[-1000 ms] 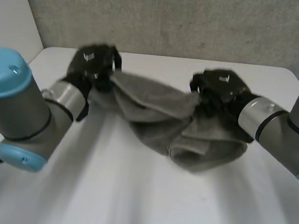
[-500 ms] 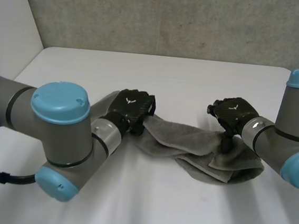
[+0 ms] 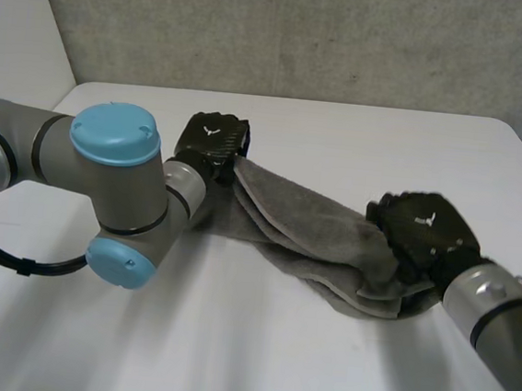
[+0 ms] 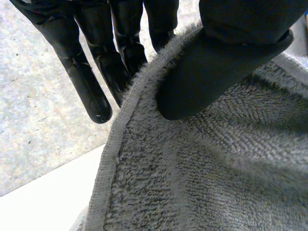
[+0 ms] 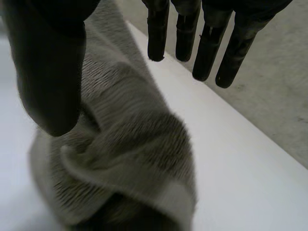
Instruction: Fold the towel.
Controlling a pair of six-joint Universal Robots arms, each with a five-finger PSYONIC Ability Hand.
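Note:
A grey towel (image 3: 313, 228) lies bunched in a long band across the white table (image 3: 341, 129), running from my left hand to my right. My left hand (image 3: 213, 140) is at the towel's far left end. In its wrist view the thumb (image 4: 211, 72) presses the towel's hemmed edge (image 4: 115, 159) against the fingers (image 4: 91, 72) behind it. My right hand (image 3: 419, 231) rests over the towel's crumpled near right end. There its fingers (image 5: 207, 48) are straight and apart from the thumb (image 5: 48, 77), and the folded cloth (image 5: 130, 144) lies loose under the palm.
A grey wall (image 3: 304, 33) rises behind the table's far edge. My left arm's elbow (image 3: 118, 145) stands over the table's left part, and my right forearm (image 3: 491, 305) comes in over the front right corner.
Both hands came down from holding the towel up. The left hand then drew its end back and left. The right hand moved nearer and right, and its fingers opened off the cloth.

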